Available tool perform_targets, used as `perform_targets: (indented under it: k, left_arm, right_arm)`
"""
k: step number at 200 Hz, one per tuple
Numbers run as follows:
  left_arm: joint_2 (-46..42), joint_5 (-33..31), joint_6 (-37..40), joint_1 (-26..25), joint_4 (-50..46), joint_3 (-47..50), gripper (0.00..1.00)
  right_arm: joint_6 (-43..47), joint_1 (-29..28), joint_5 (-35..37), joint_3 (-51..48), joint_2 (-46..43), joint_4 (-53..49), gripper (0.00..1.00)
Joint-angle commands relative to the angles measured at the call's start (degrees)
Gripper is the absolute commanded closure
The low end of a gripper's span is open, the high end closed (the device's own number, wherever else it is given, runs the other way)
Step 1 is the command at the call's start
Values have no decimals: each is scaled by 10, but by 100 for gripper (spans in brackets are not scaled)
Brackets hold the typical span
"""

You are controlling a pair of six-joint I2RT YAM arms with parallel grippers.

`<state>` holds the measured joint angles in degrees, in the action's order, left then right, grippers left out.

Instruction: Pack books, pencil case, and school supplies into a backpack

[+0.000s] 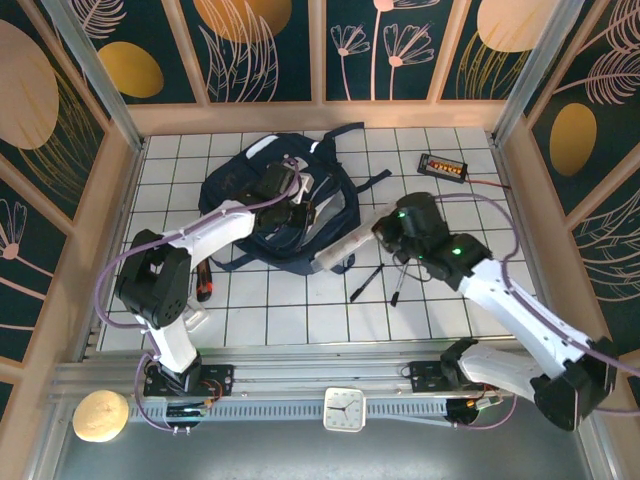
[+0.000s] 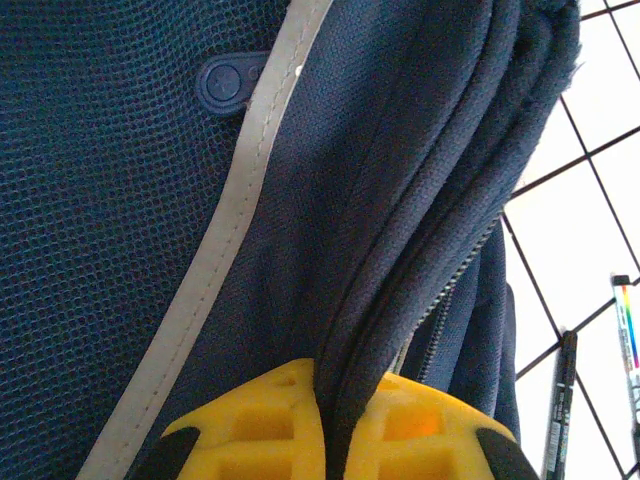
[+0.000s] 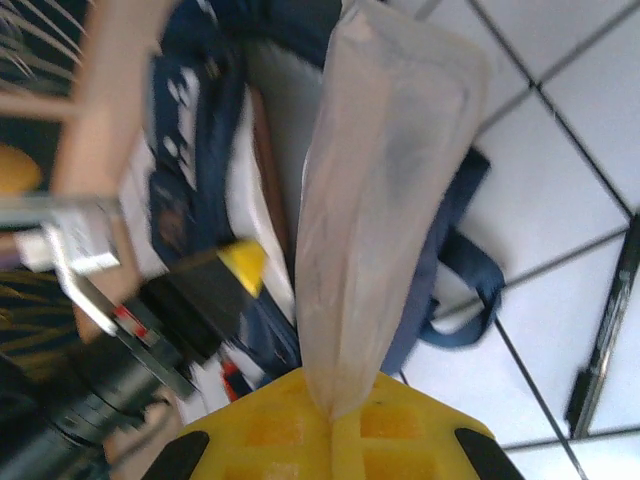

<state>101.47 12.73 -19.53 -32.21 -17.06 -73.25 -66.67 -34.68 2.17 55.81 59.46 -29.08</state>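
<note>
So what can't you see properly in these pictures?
Inside the backpack: top view, covered by its own fabric and the left gripper; right wrist view, blurred.
Coloured strip: left wrist view, cut off by the right edge.
Small red-black thing by the left arm: top view, too small.

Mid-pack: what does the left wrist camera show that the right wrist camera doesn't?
Left wrist: the left gripper shut on the zipper edge of the backpack, beside a pale stripe. Right wrist: the right gripper shut on the pale pencil case, pointed toward the backpack. Both: the navy backpack, a dark pen on white tiles.
</note>
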Motion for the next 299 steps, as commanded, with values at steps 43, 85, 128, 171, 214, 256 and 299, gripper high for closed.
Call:
perform_targets:
  k: [43, 85, 128, 171, 214, 256, 299]
  left_arm:
    - [-70, -5, 2, -1, -72, -52, 100]
    - [-72, -9, 12, -2, -102, -84, 100]
    - [-69, -7, 12, -2, -92, -79, 100]
    - [-72, -2, 6, -2, -51, -64, 100]
    - [-78, 2, 7, -2, -24, -55, 100]
    - [-75, 12, 17, -1, -8, -47, 100]
    - [-65, 9, 13, 10, -6, -43, 100]
  right_arm:
    - [141, 112, 22, -3, 22, 132, 100]
    - [187, 122, -27, -4, 110, 277, 100]
    - [160, 111, -96, -8, 217, 406, 100]
    - [130, 82, -268, 12, 364, 598, 100]
    - [58, 62, -379, 34, 479, 731, 100]
    - [130, 53, -407, 159, 555, 532, 76]
    - [236, 73, -315, 186, 468, 294, 34]
